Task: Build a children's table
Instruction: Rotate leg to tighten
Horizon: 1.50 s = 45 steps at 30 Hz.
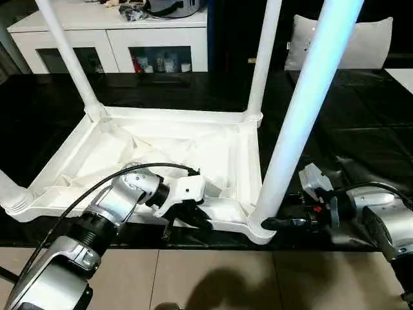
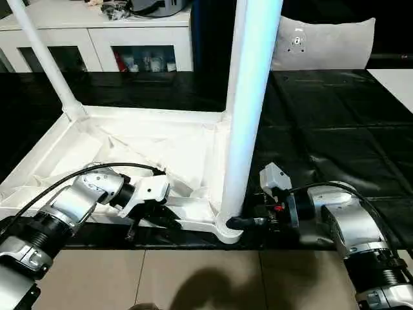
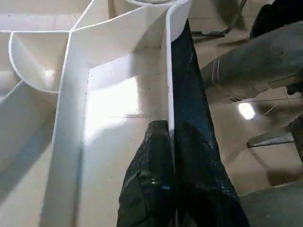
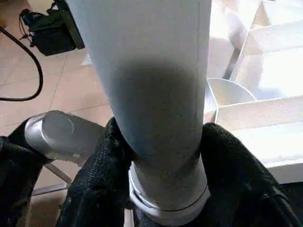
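You are seating the last leg into the near-right corner socket of the upturned tabletop, right gripper clasping its base, left gripper pinching the near rim; next, likely press it home.

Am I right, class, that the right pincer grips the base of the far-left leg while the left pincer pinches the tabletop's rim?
Not quite. The right pincer grips the near-right leg, as the right wrist view shows. The left pincer does pinch the tabletop's rim.
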Tool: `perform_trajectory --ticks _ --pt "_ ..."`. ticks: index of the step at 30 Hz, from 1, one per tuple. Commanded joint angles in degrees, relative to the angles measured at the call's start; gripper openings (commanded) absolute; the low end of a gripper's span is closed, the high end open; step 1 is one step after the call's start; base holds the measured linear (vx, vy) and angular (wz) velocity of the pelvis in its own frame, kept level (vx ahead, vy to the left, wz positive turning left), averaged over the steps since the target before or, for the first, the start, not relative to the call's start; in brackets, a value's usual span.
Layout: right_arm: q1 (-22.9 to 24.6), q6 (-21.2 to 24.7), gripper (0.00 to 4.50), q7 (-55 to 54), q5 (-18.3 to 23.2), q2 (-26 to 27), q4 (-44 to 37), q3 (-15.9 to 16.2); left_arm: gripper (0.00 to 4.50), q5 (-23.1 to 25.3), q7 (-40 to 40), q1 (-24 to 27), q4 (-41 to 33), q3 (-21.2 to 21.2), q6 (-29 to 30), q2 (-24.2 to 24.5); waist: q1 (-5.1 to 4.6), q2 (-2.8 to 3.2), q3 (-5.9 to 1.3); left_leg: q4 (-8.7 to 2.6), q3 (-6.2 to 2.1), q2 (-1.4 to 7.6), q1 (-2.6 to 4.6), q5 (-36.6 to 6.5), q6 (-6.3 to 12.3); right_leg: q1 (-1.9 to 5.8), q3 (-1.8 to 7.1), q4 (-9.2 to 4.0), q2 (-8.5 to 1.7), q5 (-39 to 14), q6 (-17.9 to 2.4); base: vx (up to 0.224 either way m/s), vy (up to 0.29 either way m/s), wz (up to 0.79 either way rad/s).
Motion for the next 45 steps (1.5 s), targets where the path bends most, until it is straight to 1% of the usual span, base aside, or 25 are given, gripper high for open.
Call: perform_trajectory --ticks 1,8,11,13,17,18,19,21,22,23,25,26,27,29,32,33,34,35,36,37,39,40,42,43,45 --pt "0.95 0.82 1.89 2.37 1.8 0.2 -1.54 1.18 0.0 0.04 -1.85 -0.19 -0.78 -1.67 0.08 -0.77 -0.14 -1.49 -4.05 -3.6 0.21 2.13 -0.02 -7.02 5.57 3.7 3.31 -3.38 -2.99 -17.3 -9.04 0.0 0.0 0.0" --pt "3.63 4.87 1.89 -5.57 4.07 4.26 -5.14 -1.42 0.0 -0.19 2.61 -0.09 -0.74 -0.44 5.22 -3.54 -0.07 -1.05 -3.77 -3.87 0.16 2.08 0.13 -9.12 4.7 3.69 3.21 -4.05 -2.95 -20.49 -8.01 0.0 0.0 0.0" --pt "4.39 8.22 1.89 -14.37 2.55 8.3 -6.19 -2.0 0.0 -0.57 5.76 -0.02 -1.02 0.7 8.67 -5.38 -0.66 -0.84 -3.2 -4.19 0.08 1.66 0.43 -12.89 2.94 3.6 2.7 -5.09 -2.92 -27.91 -5.51 0.0 0.0 0.0" --pt "4.29 9.06 1.89 -17.64 1.58 9.82 -6.07 -2.13 0.0 -0.72 7.15 -0.08 -1.02 1.26 9.83 -6.17 -1.73 -0.94 -2.89 -4.19 -0.09 1.09 0.98 -16.47 1.31 3.44 1.93 -6.27 -2.87 -34.48 -2.31 0.0 0.0 0.0" --pt "4.28 11.08 1.89 -25.36 -0.43 14.18 -5.98 -2.14 0.0 -0.32 10.81 -0.22 -0.78 2.21 12.48 -8.3 -4.01 -0.82 -2.7 -4.09 -0.6 0.59 1.02 -20.09 0.55 3.53 0.53 -7.55 -2.55 -37.71 1.06 0.0 0.0 0.0" --pt "4.23 11.5 1.89 -26.81 -1.04 14.84 -5.85 -2.04 0.0 -0.27 11.56 -0.27 -0.72 2.43 13.01 -8.73 -4.36 -0.69 -2.69 -4.13 -0.7 0.65 1.1 -20.68 0.68 3.54 0.4 -7.64 -2.59 -37.66 1.26 0.0 0.0 0.0" --pt "3.78 12.62 1.89 -30.82 -2.47 16.49 -5.22 -2.34 0.0 -0.3 13.18 -0.38 -0.82 2.94 14.26 -9.62 -5.58 -0.26 -2.41 -4.2 -0.92 0.72 1.47 -23.35 0.87 3.5 -0.28 -8.31 -2.37 -37.86 1.55 0.0 0.0 0.0" --pt "2.6 14.27 1.89 -36.77 -3.72 19.08 -3.99 -3.58 0.0 -0.42 15.7 -0.59 -1.0 3.81 15.8 -10.82 -6.52 -0.2 -2.32 -4.09 -1.09 0.73 1.81 -25.55 0.79 3.45 -0.95 -8.9 -2.33 -38.34 1.93 0.0 0.0 0.0" --pt "2.29 14.59 1.89 -38.05 -3.92 19.65 -3.65 -3.9 0.0 -0.44 16.31 -0.65 -1.0 4.04 16.08 -11.11 -7.83 0.48 -2.53 -4.74 -1.74 1.34 1.41 -27.31 0.6 4.48 -1.26 -8.33 -2.59 -34.35 0.83 0.0 0.0 0.0" --pt "0.94 15.55 1.89 -43.7 -4.89 22.09 -2.17 -5.28 0.0 -0.53 19.4 -0.96 -1.01 5.25 17.49 -12.5 -8.12 0.9 -2.5 -5.14 -2.08 1.77 1.03 -28.45 0.47 4.98 -1.28 -7.94 -2.57 -33.01 0.84 0.0 0.0 0.0" --pt "-0.18 15.47 1.89 -48.65 -6.07 24.11 -0.8 -6.34 0.0 -0.59 22.05 -1.15 -1.15 6.45 18.64 -13.65 -9.36 1.11 -2.02 -5.97 -2.42 2.55 1.46 -34.85 -0.15 4.89 -1.25 -7.47 -2.36 -31.63 0.49 0.0 0.0 0.0" --pt "-0.86 15.02 1.89 -51.5 -6.68 25.26 0.09 -7.11 0.0 -0.52 23.6 -1.32 -1.09 7.15 19.0 -14.24 -9.53 1.13 -2.06 -5.81 -2.32 2.4 1.82 -35.51 -0.24 4.73 -1.16 -7.61 -2.46 -32.28 0.56 0.0 0.0 0.0" --pt "-1.8 14.44 1.89 -55.9 -7.2 27.11 1.22 -8.6 0.0 -0.16 26.48 -1.59 -0.88 8.3 19.32 -15.1 -10.14 1.08 -2.03 -5.25 -2.07 1.71 2.17 -34.57 -0.39 4.31 -1.06 -8.16 -2.96 -33.59 0.31 0.0 0.0 0.0" --pt "-3.2 13.76 1.89 -60.79 -7.86 28.89 3.25 -10.05 0.0 0.23 30.68 -1.88 -0.59 9.91 18.69 -16.13 -10.8 0.97 -2.02 -4.55 -1.83 0.86 1.96 -31.81 -0.23 4.15 -1.75 -8.91 -3.1 -36.33 0.87 0.0 0.0 0.0" --pt "-4.41 11.68 1.89 -64.2 -8.81 30.59 5.41 -11.41 0.0 1.45 35.14 -1.91 -1.26 10.85 18.73 -16.92 -11.18 0.77 -2.39 -4.12 -1.5 0.53 1.51 -27.43 0.97 4.15 -1.45 -8.85 -3.25 -34.86 0.82 0.0 0.0 0.0" --pt "-4.58 11.27 2.45 -64.5 -8.75 31.08 5.7 -11.69 0.0 1.82 35.46 -1.71 -1.72 10.69 18.82 -16.89 -11.02 0.66 -2.58 -4.29 -1.47 0.54 0.87 -24.98 1.48 4.39 -0.95 -8.38 -3.33 -33.08 0.09 0.0 0.0 0.0" --pt "-4.62 10.86 2.59 -64.71 -9.18 31.18 5.85 -11.44 0.0 2.14 35.4 -1.48 -1.98 10.38 18.68 -16.76 -10.86 0.71 -2.61 -4.42 -1.42 0.63 0.76 -24.06 1.76 4.36 -0.69 -8.21 -3.35 -32.12 -0.44 0.0 0.0 0.0" --pt "-4.56 10.78 2.59 -64.9 -9.52 31.29 5.91 -11.14 0.0 2.45 35.38 -1.2 -2.18 10.04 18.46 -16.62 -10.37 0.41 -2.92 -4.68 -1.33 0.9 0.29 -20.47 2.51 4.5 0.18 -7.24 -3.32 -27.8 -2.61 0.0 0.0 0.0" --pt "-4.49 10.79 2.65 -65.05 -9.79 31.3 5.91 -10.87 0.0 2.6 35.38 -1.04 -2.25 9.85 18.3 -16.55 -10.37 0.41 -2.92 -4.68 -1.33 0.9 0.29 -20.47 2.51 4.5 0.18 -7.24 -3.32 -27.8 -2.61 0.0 0.0 0.0" --pt "-4.29 10.71 2.8 -64.98 -9.11 31.81 5.57 -11.32 0.0 2.76 35.36 -0.71 -2.01 9.63 17.55 -16.32 -9.75 0.43 -3.16 -4.7 -1.0 1.17 0.18 -17.31 3.1 4.21 1.02 -6.57 -3.13 -23.8 -5.07 0.0 0.0 0.0" --pt "-4.24 10.53 3.03 -64.99 -8.97 31.83 5.42 -11.58 0.0 2.75 35.33 -0.6 -1.81 9.62 17.06 -16.22 -9.1 0.36 -3.44 -4.5 -0.78 1.09 -0.27 -12.85 3.87 4.49 1.65 -5.5 -3.04 -19.1 -7.1 0.0 0.0 0.0" --pt "-4.22 10.28 3.06 -65.11 -8.83 31.74 5.27 -11.71 0.0 2.75 35.2 -0.48 -1.62 9.44 16.16 -16.06 -8.89 0.59 -3.43 -4.43 -0.66 1.09 -0.21 -11.94 4.13 4.38 1.82 -5.4 -3.0 -18.25 -7.53 0.0 0.0 0.0" --pt "-4.06 9.71 3.26 -64.53 -8.86 31.17 4.94 -11.52 0.0 2.71 34.67 -0.26 -1.36 9.11 14.95 -15.74 -8.26 0.27 -3.74 -4.1 -0.45 0.96 -0.24 -9.08 4.88 4.45 2.17 -4.89 -3.01 -15.76 -8.57 0.0 0.0 0.0" --pt "-3.64 9.11 3.39 -63.16 -9.01 30.21 4.37 -11.1 0.0 2.7 34.16 0.01 -1.03 8.71 14.16 -15.26 -7.57 0.26 -4.03 -3.7 -0.43 0.79 -0.79 -4.92 5.78 4.73 2.48 -3.93 -2.9 -11.42 -9.46 0.0 0.0 0.0" --pt "-3.05 8.78 3.51 -61.73 -8.98 29.3 3.62 -10.74 0.0 2.74 33.67 0.16 -0.84 8.46 13.63 -14.82 -6.84 0.33 -4.1 -3.52 -0.18 0.94 -0.44 -3.37 6.84 4.42 2.61 -3.69 -2.85 -9.91 -9.97 0.0 0.0 0.0"
